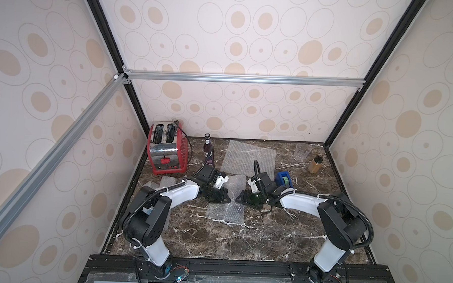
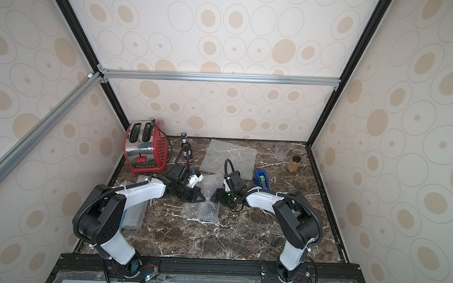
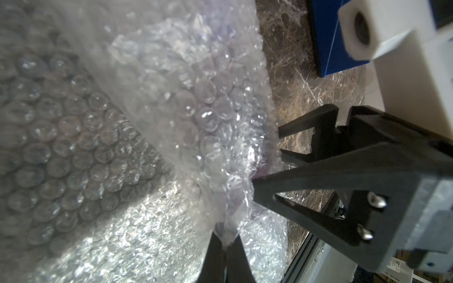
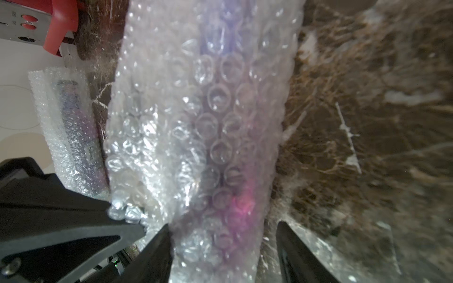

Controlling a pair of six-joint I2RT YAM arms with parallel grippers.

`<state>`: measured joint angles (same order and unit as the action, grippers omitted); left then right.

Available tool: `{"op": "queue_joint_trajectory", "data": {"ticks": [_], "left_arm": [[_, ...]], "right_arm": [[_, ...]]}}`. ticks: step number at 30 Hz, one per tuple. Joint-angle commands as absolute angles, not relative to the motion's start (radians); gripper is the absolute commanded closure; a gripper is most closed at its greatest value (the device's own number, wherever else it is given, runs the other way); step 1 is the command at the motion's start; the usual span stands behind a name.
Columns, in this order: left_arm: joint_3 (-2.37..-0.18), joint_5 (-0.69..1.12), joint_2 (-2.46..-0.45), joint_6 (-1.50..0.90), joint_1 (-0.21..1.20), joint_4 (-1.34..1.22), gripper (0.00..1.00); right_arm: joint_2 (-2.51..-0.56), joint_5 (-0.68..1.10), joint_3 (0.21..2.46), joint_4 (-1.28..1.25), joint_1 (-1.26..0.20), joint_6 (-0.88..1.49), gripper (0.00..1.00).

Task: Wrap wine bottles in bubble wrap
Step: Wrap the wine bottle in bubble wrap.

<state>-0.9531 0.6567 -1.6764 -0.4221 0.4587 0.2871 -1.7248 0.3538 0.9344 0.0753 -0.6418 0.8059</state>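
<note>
A bubble wrap sheet lies mid-table, partly rolled round a purple wine bottle that shows faintly through the bubbles. My left gripper is shut on a pinched edge of this wrap and meets it from the left in both top views. My right gripper stands open astride the rolled part; one finger touches the wrap, and a gap shows beside the other. Another purple wine bottle stands bare near the toaster. A flat bubble wrap sheet lies at the back.
A red toaster stands back left. A blue tape dispenser sits behind the right arm. A clear cup and an amber jar stand back right. A wrapped bottle and other wrapped rolls lie by the left wall.
</note>
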Motion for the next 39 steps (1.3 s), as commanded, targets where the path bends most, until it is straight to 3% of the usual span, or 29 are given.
{"op": "queue_joint_trajectory", "data": {"ticks": [1, 16, 24, 31, 39], "left_arm": [[-1.006, 0.597, -1.716, -0.389, 0.450, 0.324, 1.00], [-1.057, 0.584, -1.854, -0.424, 0.474, 0.343, 1.00], [-1.060, 0.571, -1.886, -0.481, 0.511, 0.342, 0.89], [-1.074, 0.554, -1.906, -0.491, 0.544, 0.359, 0.76], [-1.057, 0.509, -1.878, -0.510, 0.551, 0.372, 0.79]], "right_arm": [[-1.717, 0.319, 0.901, 0.167, -0.632, 0.806, 0.33], [-1.749, 0.346, 0.884, 0.104, -0.661, 0.818, 0.30], [-1.762, 0.346, 0.881, 0.085, -0.674, 0.828, 0.29], [-1.806, 0.315, 0.932, 0.165, -0.678, 0.815, 0.39], [-1.844, 0.263, 1.012, 0.301, -0.688, 0.772, 0.52]]}}
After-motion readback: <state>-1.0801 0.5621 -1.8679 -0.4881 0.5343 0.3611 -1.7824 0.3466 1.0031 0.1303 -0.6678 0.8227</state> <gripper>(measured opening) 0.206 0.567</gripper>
